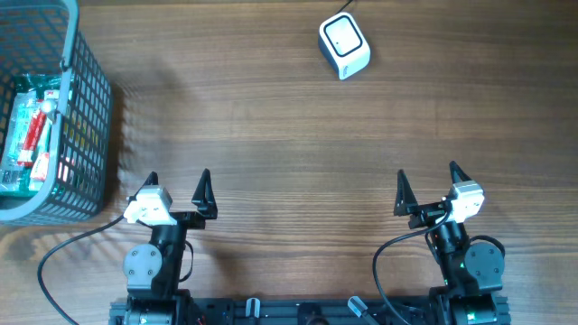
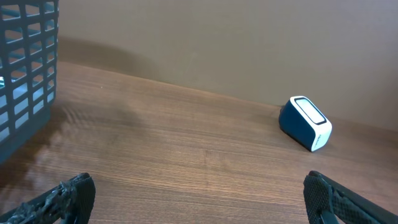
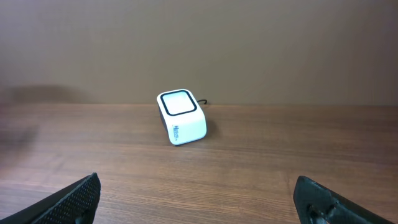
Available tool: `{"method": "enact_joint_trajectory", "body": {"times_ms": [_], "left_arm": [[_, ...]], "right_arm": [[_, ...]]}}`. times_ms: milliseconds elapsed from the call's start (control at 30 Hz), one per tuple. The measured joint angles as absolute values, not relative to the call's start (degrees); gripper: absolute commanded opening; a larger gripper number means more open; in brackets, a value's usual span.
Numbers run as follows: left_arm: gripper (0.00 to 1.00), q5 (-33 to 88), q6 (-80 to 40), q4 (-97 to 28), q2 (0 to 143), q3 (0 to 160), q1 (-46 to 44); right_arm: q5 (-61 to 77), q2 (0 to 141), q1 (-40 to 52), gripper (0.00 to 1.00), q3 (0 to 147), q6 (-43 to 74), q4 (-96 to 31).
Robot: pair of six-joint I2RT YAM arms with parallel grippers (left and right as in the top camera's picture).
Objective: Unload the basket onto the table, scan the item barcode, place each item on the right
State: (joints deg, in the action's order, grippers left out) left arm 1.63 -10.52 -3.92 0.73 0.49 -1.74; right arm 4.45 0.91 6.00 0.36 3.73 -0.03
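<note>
left gripper and right gripper both spread wide, empty. left should reach into basket, pinch item by its edges, then turn it toward scanner.

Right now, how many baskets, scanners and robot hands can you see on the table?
Baskets: 1, the grey basket
Scanners: 1, the white scanner
Robot hands: 2, the left hand and the right hand, both open
Total: 4

Wooden table — grey basket at left edge, white scanner at far side.
</note>
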Motion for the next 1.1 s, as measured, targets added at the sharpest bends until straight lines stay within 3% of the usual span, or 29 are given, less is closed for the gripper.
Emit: {"method": "enact_joint_trajectory", "body": {"times_ms": [200,367,500,600,733,900,1100], "left_arm": [[1.00,4.8,-10.5,-2.2,0.7,0.6,-1.7],[1.00,7.8,-10.5,-9.7,2.8,10.8,-1.7],[1.00,8.7,-10.2,-27.8,15.3,38.4,-1.7],[1.00,8.6,-10.0,-46.5,31.1,61.3,-1.7],[1.00,8.0,-8.4,-62.0,53.1,87.9,-1.7],[1.00,6.7,-7.6,-62.0,72.0,107.6,-1.7],[1.00,-8.6,-7.4,-54.6,79.6,110.1,-0.2]], "right_arm": [[4.4,0.9,6.0,1.00,0.4,3.7,0.0],[4.4,0.9,6.0,1.00,0.4,3.7,0.0],[4.5,0.9,6.0,1.00,0.3,3.7,-0.1],[4.4,0.9,6.0,1.00,0.3,3.7,-0.1],[4.4,1.0,6.0,1.00,0.4,3.7,-0.1],[4.4,1.0,6.0,1.00,0.3,3.7,0.0],[4.4,1.0,6.0,1.00,0.3,3.7,0.0]]}}
